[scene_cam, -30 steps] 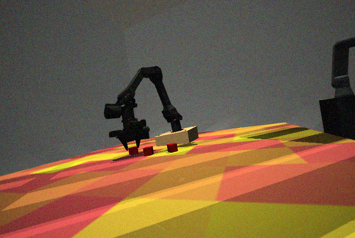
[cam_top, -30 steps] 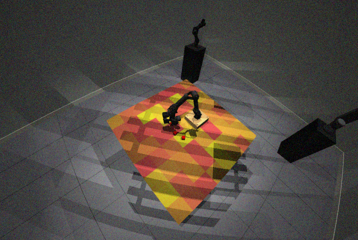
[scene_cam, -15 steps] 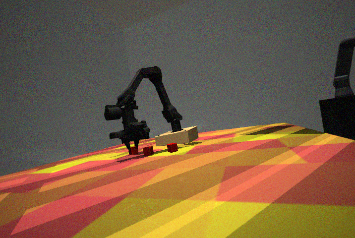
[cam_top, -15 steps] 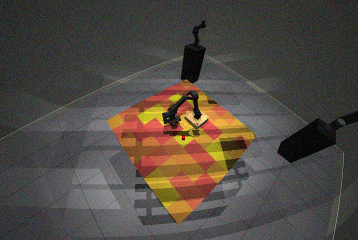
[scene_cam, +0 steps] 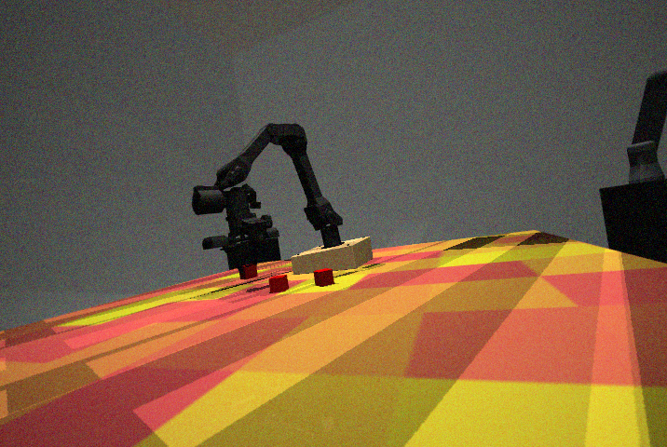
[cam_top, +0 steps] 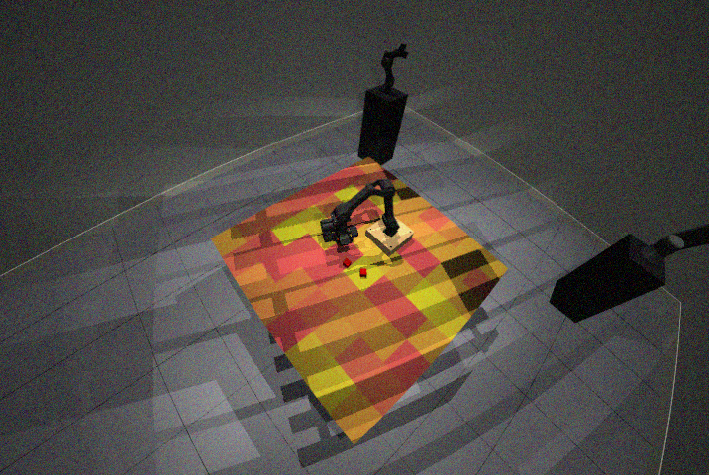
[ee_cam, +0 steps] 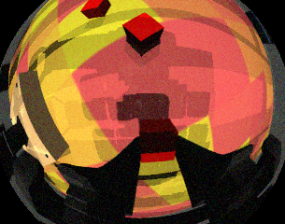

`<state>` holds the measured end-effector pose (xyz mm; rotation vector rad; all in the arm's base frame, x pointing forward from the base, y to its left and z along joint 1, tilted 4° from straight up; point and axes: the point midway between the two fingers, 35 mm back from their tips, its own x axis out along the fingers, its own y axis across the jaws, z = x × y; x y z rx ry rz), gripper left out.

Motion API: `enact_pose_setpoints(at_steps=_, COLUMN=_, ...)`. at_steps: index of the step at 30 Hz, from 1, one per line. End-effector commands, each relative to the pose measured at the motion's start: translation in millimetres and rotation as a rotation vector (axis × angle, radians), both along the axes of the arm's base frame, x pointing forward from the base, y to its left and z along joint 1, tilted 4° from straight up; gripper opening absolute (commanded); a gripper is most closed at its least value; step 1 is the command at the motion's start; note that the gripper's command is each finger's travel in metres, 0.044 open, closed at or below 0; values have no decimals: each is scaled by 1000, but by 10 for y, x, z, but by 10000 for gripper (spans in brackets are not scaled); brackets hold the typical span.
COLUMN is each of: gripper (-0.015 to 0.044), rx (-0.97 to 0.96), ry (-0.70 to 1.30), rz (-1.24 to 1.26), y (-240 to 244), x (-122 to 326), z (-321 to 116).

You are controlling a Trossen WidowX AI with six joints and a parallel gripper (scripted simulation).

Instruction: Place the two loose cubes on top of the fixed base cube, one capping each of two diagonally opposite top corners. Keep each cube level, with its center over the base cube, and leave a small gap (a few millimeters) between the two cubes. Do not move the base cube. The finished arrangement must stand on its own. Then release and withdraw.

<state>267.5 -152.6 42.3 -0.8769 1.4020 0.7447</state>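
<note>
left of centre in the exterior view the gripper [scene_cam: 248, 264] is clenched on a red cube [scene_cam: 248, 271] just above the patterned mat [scene_cam: 450, 342]; right of it sit a second red cube [scene_cam: 279, 283], then a third [scene_cam: 323, 277], apart

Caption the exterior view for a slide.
Gripper shut on a red cube; two more red cubes sit apart on the patterned mat.
</note>
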Motion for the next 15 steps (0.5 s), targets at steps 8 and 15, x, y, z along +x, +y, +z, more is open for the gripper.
enact_pose_setpoints(at_steps=8, gripper=105, rx=-12, ry=-13, rz=0, y=10, x=1, z=385)
enact_pose_setpoints(at_steps=15, gripper=105, rx=-12, ry=-12, rz=1, y=37, x=-29, z=599)
